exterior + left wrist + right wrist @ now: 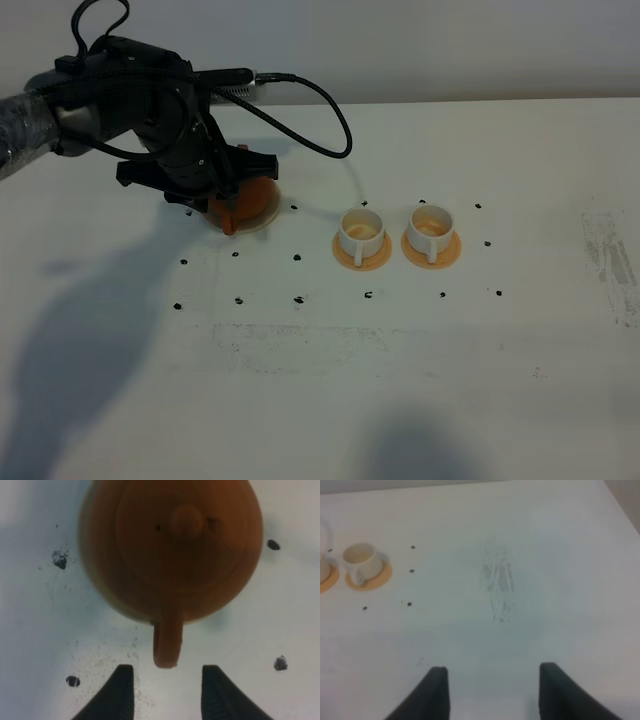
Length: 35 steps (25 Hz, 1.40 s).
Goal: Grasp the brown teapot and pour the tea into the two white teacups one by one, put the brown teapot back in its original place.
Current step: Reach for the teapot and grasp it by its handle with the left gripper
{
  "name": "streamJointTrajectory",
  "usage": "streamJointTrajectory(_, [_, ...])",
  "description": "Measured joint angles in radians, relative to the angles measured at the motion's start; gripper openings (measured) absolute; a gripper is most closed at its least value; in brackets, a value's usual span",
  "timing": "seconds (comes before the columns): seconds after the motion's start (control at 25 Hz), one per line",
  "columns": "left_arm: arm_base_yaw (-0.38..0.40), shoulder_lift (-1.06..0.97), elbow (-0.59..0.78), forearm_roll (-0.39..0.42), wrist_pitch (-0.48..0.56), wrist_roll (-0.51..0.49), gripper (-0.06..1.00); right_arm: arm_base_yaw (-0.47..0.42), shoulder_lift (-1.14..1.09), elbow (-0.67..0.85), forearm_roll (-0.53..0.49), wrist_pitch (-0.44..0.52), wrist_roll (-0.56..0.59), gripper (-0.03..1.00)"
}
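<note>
The brown teapot [252, 194] stands on its cream saucer [268, 216] at the left, mostly hidden under my left arm. In the left wrist view the teapot [170, 550] shows from above with its knobbed lid, and its loop handle [168, 645] points toward my left gripper [167, 692]. The jaws are open, one on each side of the handle's end, not touching it. The two white teacups [360, 231] [430, 225] stand side by side on orange saucers at the centre. My right gripper [492, 690] is open and empty over bare table, far from a teacup [359, 559].
The white table [420, 380] carries small black marks [298, 299] around the teapot and cups, and a scuffed patch [610, 260] at the right. A black cable [320, 105] loops from the left arm. An orange saucer [372, 577] lies under the cup in the right wrist view.
</note>
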Motion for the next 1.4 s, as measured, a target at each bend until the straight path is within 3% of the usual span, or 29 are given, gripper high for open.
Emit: streamJointTrajectory(1.4, [0.0,0.065,-0.021,-0.001,-0.052,0.026,0.31,0.0,0.0,0.0,0.0,0.0,0.0,0.43])
